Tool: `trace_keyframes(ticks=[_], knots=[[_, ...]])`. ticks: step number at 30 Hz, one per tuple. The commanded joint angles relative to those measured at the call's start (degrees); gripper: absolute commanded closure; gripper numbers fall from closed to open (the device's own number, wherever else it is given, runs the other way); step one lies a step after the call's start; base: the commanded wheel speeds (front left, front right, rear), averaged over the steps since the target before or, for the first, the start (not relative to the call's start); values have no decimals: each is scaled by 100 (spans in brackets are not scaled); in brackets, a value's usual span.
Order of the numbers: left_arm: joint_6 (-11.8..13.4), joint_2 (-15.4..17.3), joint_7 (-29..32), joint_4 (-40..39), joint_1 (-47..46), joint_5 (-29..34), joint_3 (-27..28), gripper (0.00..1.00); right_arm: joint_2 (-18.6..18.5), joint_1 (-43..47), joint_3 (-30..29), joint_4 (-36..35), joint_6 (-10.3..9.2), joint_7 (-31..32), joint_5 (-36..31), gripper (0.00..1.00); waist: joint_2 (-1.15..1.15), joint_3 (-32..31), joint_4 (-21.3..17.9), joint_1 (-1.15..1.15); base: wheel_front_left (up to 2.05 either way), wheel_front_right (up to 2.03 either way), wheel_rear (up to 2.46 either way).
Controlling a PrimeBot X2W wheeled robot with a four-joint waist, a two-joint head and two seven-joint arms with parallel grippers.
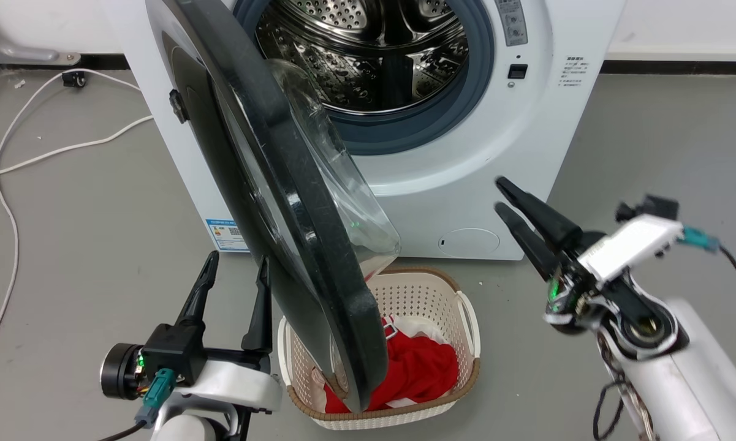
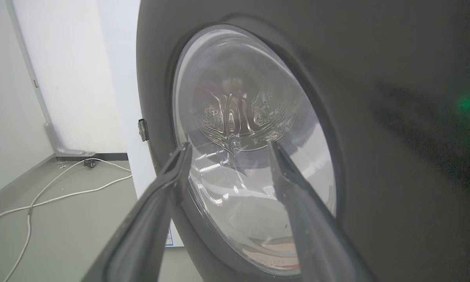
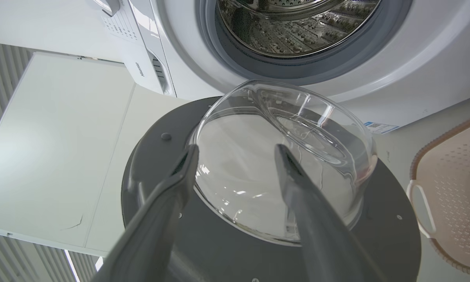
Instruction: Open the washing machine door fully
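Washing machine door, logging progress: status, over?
Left gripper and right gripper open, empty. Washing machine door partly open, drum exposed. Basket beneath door's lower edge.

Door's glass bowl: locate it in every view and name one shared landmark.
Head view: bowl at centre, bulging from the door's right face.
Left wrist view: centre, seen through the door's outer side.
Right wrist view: centre, dome toward the camera.
Shared landmark: the drum.

You see a smooth grey floor (image 1: 86,202) under bright, even light. Beyond and left of your left gripper (image 1: 237,257), a white cable (image 1: 67,149) trails toward the white wall (image 1: 67,24) and its black skirting (image 1: 104,61).
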Motion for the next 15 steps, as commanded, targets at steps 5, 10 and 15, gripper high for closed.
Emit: trace_keyframes(ticks=[5,10,15], knots=[[31,3,-14,19,176,-11,132,0,-51,1075,-437,-426,0,-919,-54,0,0,-115,-73,1,0,0,0],[-5,4,-15,67,202,8,198,0,-89,1901,-768,-871,0,-1790,-311,0,0,-183,-103,1,0,0,0],[-32,4,-15,109,239,21,226,0,-253,2438,-911,-1166,0,-2942,-1273,0,0,-253,-122,1,0,0,0]])
